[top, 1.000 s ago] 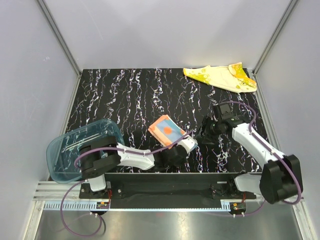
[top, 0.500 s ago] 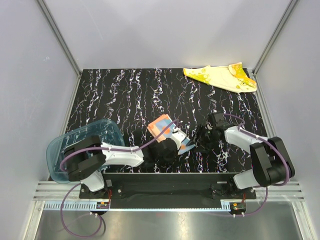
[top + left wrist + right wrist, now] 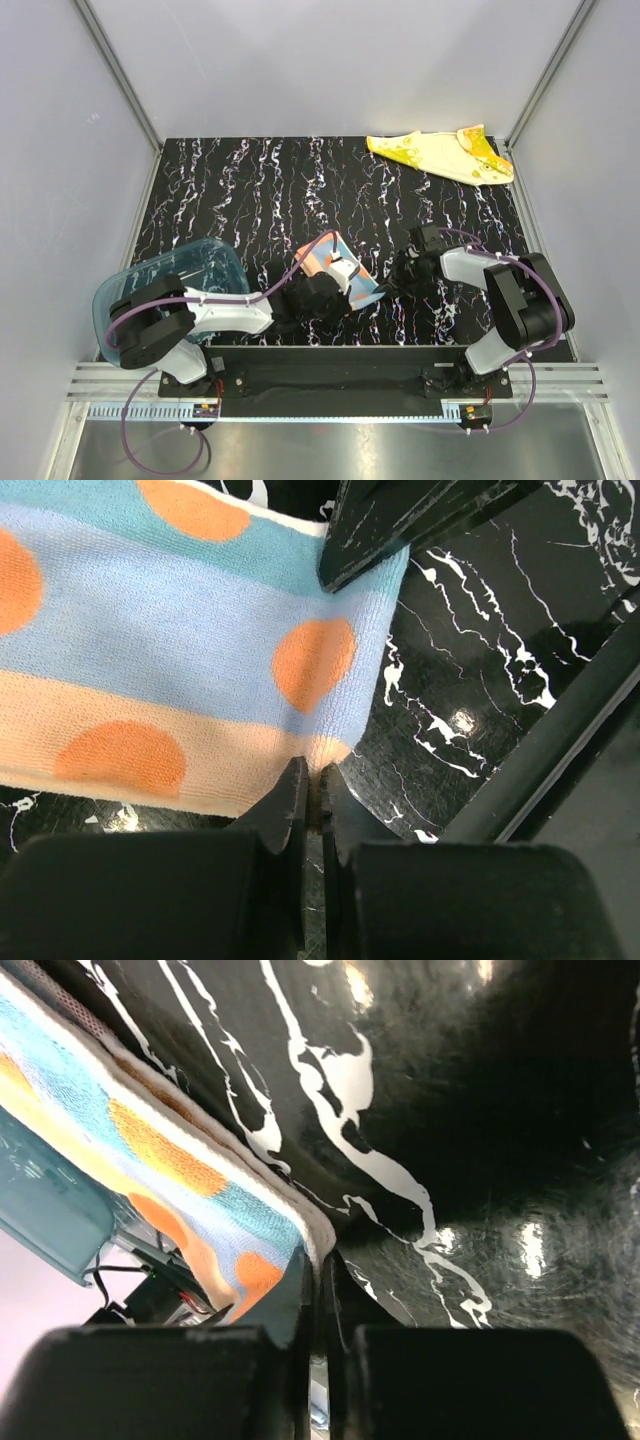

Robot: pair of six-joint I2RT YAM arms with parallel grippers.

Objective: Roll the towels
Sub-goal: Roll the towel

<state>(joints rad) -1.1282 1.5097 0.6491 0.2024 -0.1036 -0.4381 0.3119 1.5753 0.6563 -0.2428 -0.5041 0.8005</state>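
The orange-pink and pale blue towel [image 3: 322, 256] lies partly lifted near the table's front middle, held between both arms. In the left wrist view it [image 3: 180, 660] shows blue and peach bands with orange dots. My left gripper [image 3: 318, 775] is shut on its peach near edge, low by the towel [image 3: 345, 283]. My right gripper [image 3: 320, 1265] is shut on the cream-hemmed corner of the towel [image 3: 150, 1150], just right of the cloth [image 3: 393, 282]. Its black fingers [image 3: 400, 520] show at the far corner in the left wrist view. The yellow towel [image 3: 440, 155] lies spread flat at the back right.
A translucent teal-blue tray [image 3: 150, 295] sits at the front left, beside the left arm's base. The black marbled table [image 3: 260, 190] is walled in by grey panels on three sides. The metal rail [image 3: 330, 375] runs along the near edge.
My right gripper has swung in to the left and shut on the towel's corner. The left gripper has lifted the towel's edge, turning up its blue side.
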